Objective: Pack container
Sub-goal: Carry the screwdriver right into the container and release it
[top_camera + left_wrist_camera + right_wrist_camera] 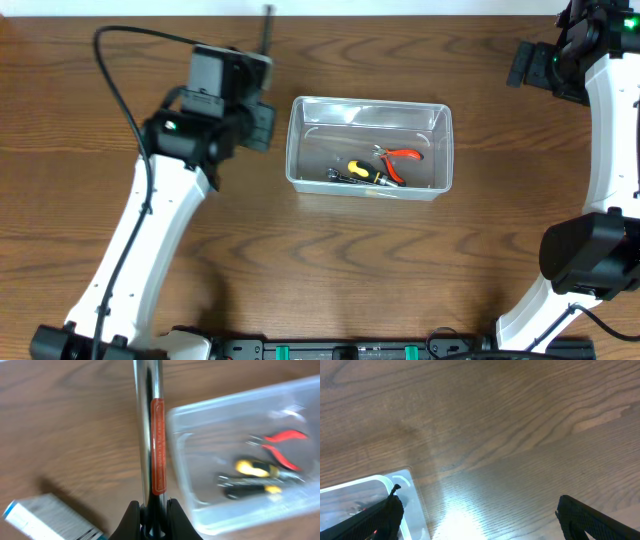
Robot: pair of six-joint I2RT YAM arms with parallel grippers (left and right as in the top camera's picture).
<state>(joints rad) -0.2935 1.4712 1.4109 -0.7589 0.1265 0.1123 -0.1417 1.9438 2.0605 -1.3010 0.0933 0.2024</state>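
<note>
The container (pixel 297 150) is a clear plastic bin at the table's middle. It holds red-handled pliers (pixel 402 156) and a yellow-and-black screwdriver (pixel 364 171). My left gripper (pixel 261 60) is just left of the bin's far left corner and is shut on a chrome-shafted tool (pixel 268 28) that points away. In the left wrist view the gripper (pixel 154 505) clamps this tool (pixel 149 430), which carries a red label, beside the container (pixel 200 435). My right gripper (pixel 527 63) is open and empty at the far right; its view shows the fingers (pixel 477 515) wide apart above wood.
A small blue-and-white box (pixel 45 517) lies on the table left of my left gripper; the arm hides it in the overhead view. The container's corner (pixel 402 482) shows at the lower left of the right wrist view.
</note>
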